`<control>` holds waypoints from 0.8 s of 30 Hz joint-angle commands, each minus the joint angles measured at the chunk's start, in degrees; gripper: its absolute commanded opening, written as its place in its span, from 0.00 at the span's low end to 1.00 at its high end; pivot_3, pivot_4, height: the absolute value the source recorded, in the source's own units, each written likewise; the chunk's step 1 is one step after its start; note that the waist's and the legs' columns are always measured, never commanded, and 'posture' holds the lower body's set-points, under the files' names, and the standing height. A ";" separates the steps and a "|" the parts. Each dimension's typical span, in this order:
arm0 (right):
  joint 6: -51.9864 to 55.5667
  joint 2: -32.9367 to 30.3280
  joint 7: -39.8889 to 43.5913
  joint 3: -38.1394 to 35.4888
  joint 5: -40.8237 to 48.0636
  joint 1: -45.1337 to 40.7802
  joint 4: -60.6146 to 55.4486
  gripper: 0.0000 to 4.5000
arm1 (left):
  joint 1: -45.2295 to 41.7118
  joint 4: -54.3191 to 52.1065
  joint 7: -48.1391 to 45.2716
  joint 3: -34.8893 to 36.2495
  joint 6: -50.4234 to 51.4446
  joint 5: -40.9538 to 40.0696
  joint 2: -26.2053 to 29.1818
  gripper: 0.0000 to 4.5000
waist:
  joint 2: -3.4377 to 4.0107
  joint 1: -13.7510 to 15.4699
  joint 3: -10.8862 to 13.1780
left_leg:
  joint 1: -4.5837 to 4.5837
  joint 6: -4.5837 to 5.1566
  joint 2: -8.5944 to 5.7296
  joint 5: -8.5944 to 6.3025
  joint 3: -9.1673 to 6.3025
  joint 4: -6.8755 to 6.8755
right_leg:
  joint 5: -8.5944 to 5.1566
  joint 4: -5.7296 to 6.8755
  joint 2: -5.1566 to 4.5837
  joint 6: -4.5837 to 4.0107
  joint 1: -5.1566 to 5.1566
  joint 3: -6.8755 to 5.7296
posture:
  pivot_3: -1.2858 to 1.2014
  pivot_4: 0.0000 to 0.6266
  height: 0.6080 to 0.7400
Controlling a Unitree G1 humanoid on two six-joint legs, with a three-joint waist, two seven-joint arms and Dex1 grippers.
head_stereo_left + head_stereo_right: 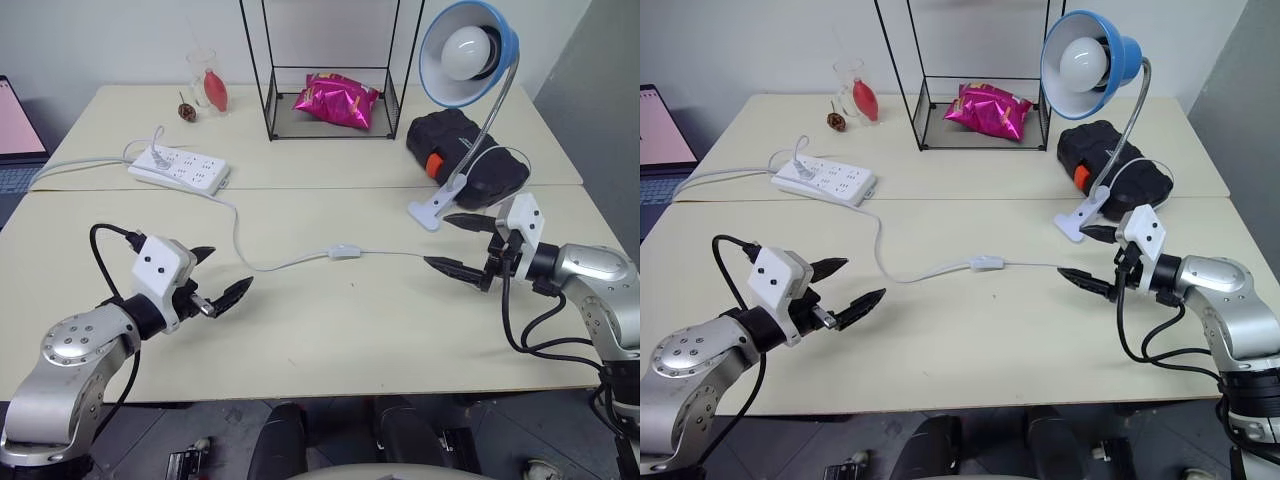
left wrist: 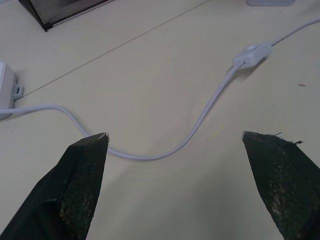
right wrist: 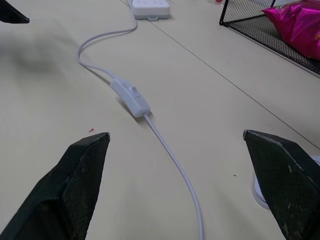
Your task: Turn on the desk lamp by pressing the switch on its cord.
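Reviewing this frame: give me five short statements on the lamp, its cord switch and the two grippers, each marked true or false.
1. The switch lies on the table between the two grippers. True.
2. The left gripper is shut on the cord. False: it is open, clear of the cord.
3. The desk lamp bulb is lit. False: it looks unlit.
4. The right gripper is open. True.
5. The pink snack bag lies on the power strip. False: it lies inside the black wire rack.
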 commanded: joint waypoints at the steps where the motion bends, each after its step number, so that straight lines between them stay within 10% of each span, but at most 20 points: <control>1: -0.22 0.07 -0.36 -1.47 0.15 -0.07 -2.45 1.00 | 0.01 -1.03 -1.24 0.23 -1.93 -0.45 -0.01 0.99 | 0.00 0.00 0.00 | 0.00 0.00 0.00 0.00 0.00 0.00 | 0.00 0.00 0.00 0.00 0.00 0.00 | 0.52 0.24 1.00; 24: 2.58 0.52 -4.12 -1.92 0.14 3.52 -6.79 1.00 | -7.66 7.69 -8.00 -4.46 -6.82 0.06 -0.47 0.99 | -0.01 0.02 0.00 | 0.00 0.00 -0.02 0.00 0.01 0.00 | 0.01 0.00 0.00 0.02 0.00 0.00 | 0.52 0.24 1.00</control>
